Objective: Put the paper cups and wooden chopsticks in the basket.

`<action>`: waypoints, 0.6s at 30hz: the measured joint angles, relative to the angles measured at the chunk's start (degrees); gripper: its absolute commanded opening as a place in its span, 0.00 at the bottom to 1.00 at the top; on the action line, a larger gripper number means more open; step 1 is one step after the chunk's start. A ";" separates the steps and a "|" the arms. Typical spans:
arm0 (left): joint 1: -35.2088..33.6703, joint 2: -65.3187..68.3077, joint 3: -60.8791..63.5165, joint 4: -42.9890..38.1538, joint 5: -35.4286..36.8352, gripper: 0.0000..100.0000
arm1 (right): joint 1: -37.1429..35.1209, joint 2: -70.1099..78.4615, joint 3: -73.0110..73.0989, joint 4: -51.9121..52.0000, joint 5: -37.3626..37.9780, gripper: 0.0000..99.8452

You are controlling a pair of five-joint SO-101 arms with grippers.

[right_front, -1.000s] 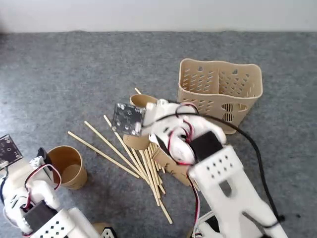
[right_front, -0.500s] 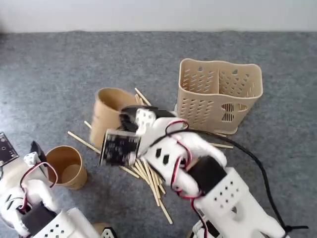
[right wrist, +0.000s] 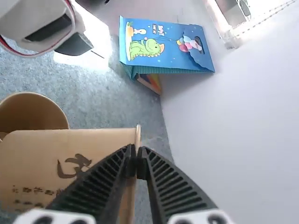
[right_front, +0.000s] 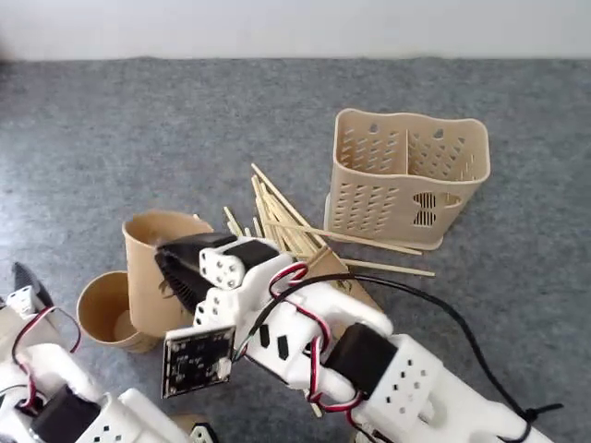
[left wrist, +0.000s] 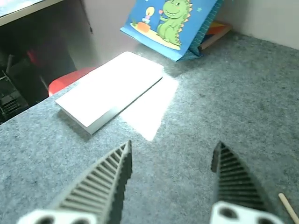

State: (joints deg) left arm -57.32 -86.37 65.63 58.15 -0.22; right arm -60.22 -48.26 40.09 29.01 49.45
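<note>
Where the grey felt table [right_front: 83, 138] comes to its near left corner, the left gripper [left wrist: 170, 156] hangs above the felt with its ridged jaws spread wide and nothing between them. Just beside that arm a tan paper cup [right_front: 103, 312] stands upright, mouth up. Next to it, toward the middle of the near edge, a second tan paper cup [right_front: 146, 268] with dark print on its side is upright too. The right gripper [right wrist: 135, 161] has its black jaws pinched on this cup's rim, the wall clamped between them. Whether the two cups touch I cannot tell. Farther in, a loose heap of pale wooden chopsticks [right_front: 282, 221] fans across the middle of the table. A few sticks reach the foot of the beige perforated plastic basket [right_front: 411, 171], which stands upright with two compartments toward the far right. Cups and chopsticks all lie outside it. Ahead of the left gripper a flat white box [left wrist: 112, 91] lies on the felt, with a blue paper bag bearing a green dinosaur picture [left wrist: 173, 23] beyond it.
</note>
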 measured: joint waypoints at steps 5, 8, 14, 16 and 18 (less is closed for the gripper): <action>-3.08 0.00 0.00 0.18 0.00 0.26 | -0.97 0.00 5.54 -10.73 1.67 0.01; -3.34 0.00 0.00 1.05 0.00 0.26 | -1.05 0.00 5.89 -12.57 1.67 0.01; -3.34 0.00 0.00 1.14 0.00 0.26 | 0.18 0.00 5.98 -13.19 1.67 0.01; -3.34 -0.18 0.70 1.14 0.00 0.26 | 2.37 -0.09 7.30 -12.75 1.67 0.01; -3.43 0.00 2.02 1.14 0.00 0.26 | 5.54 -0.09 8.35 -10.20 0.88 0.01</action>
State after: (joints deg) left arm -60.75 -86.37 67.65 59.30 -0.22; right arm -54.68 -48.35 48.44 18.81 50.33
